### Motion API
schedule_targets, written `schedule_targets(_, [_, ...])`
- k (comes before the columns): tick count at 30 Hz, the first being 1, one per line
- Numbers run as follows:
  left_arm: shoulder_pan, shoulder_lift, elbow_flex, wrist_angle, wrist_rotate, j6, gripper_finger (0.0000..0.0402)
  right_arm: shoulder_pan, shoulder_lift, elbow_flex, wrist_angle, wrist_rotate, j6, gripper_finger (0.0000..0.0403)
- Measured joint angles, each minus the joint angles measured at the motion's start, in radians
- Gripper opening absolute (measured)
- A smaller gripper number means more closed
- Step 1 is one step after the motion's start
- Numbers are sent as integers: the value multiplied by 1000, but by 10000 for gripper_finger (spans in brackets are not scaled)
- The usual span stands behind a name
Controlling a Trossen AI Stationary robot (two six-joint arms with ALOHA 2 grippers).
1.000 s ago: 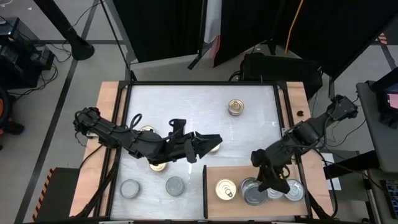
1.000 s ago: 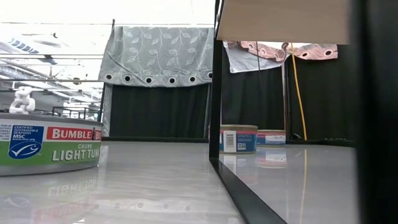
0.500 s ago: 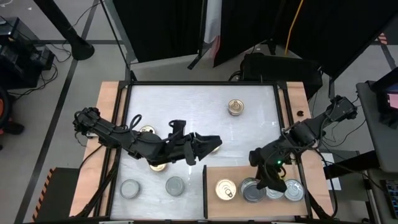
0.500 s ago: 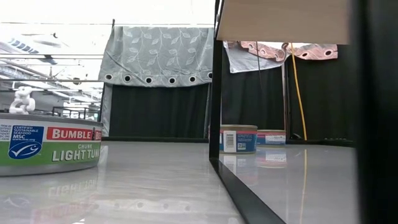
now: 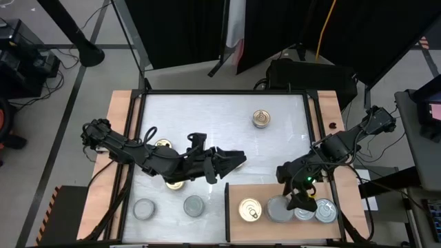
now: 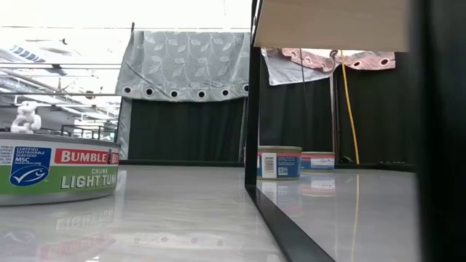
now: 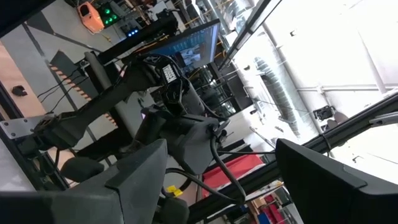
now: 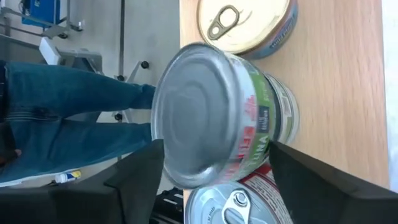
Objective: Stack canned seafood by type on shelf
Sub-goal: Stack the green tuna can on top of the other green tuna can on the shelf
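On the shelf, near edge: the right gripper stands over the silver-topped can, which rests flat on another can of the same build.
Change noted: a second ago the right fingers were clamped about this can and it sat tilted, half across its neighbours; now the fingers have spread and the can lies level on its stack.
Right fingers: parted, one to each side of the can's wall in the right wrist view, with a visible gap; I judge the can released, not held.
Shelf contents: the shelf carries a gold ring-pull can at one end, then the silver stack, then two more ring-top cans just beside it.
Left gripper: hovers above mid-bench with fingers apart and nothing between them, unmoved over the last second; gold-topped cans show under the arm.
Cans outstanding: two silver cans lie on the bench near the front, one gold can far back, all well apart from the shelf, with more gold cans under and beside the left arm.
Low view: a green-labelled tuna can stands close on the bench; no gripper shows.
Meaning for task: one silver can is now placed by type. I judge the work partly done, with the loose bench cans yet to be sorted.
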Motion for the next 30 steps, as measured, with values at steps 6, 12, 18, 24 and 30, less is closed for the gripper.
schedule_targets(6, [0,0,0,0,0,1,299,0,0,0,-9,0,19,307])
schedule_targets(12, [0,0,0,-17,0,75,299,0,-26,33,-71,4,33,320])
schedule_targets(18, [-9,0,0,-42,113,151,299,1,-52,202,-263,81,80,312])
schedule_targets(24, [-98,0,0,-236,334,-35,280,53,-92,373,-369,260,126,293])
schedule_targets(30, [-234,5,-1,-698,320,-407,217,75,-151,436,-412,552,143,273])
